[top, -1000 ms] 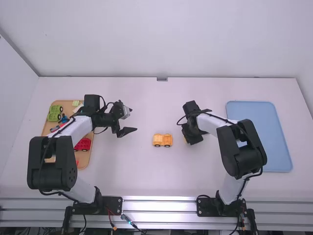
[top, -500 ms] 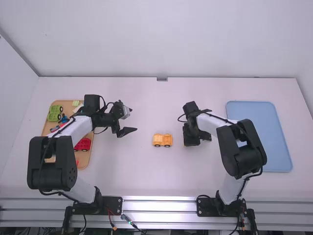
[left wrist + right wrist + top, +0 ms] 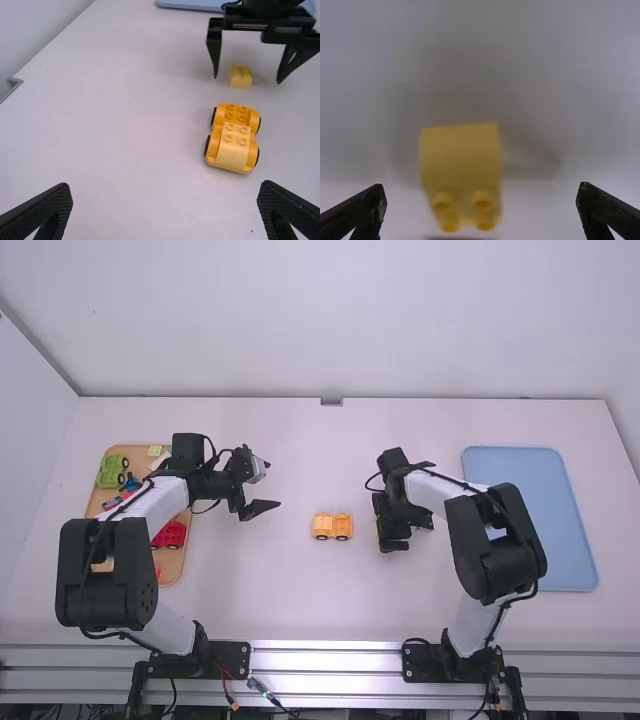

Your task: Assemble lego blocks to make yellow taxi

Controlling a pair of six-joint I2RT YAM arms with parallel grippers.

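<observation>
In the high view, the car (image 3: pixel 332 526) is standing near the middle of the table (image 3: pixel 270 590), well apart from both trays. The left gripper (image 3: pixel 266 486) is hanging over the table between the wooden tray (image 3: pixel 170 568) and the car, its fingers spreading apart and holding nothing. The right gripper (image 3: pixel 392 524) is hanging low just beside the car, on the side toward the blue tray (image 3: pixel 535 525). The green car (image 3: pixel 112 472) is sitting at the wooden tray's far end, and the red car (image 3: pixel 172 535) is sitting nearer the camera, by the tray's inner edge. The left arm is crossing over that tray, hiding part of it.

In the left wrist view, the left gripper's fingers are standing wide apart. The loose block (image 3: pixel 240 78) is lying on the table near the car, between the right gripper's open fingers. The top block (image 3: pixel 233 150) is riding on one end of the car, while bare studs are showing on the other.

In the right wrist view, the right gripper's fingers are standing wide apart, and the loose block is lying between them, touching neither. It is showing four studs beside a smooth, stud-free part.
</observation>
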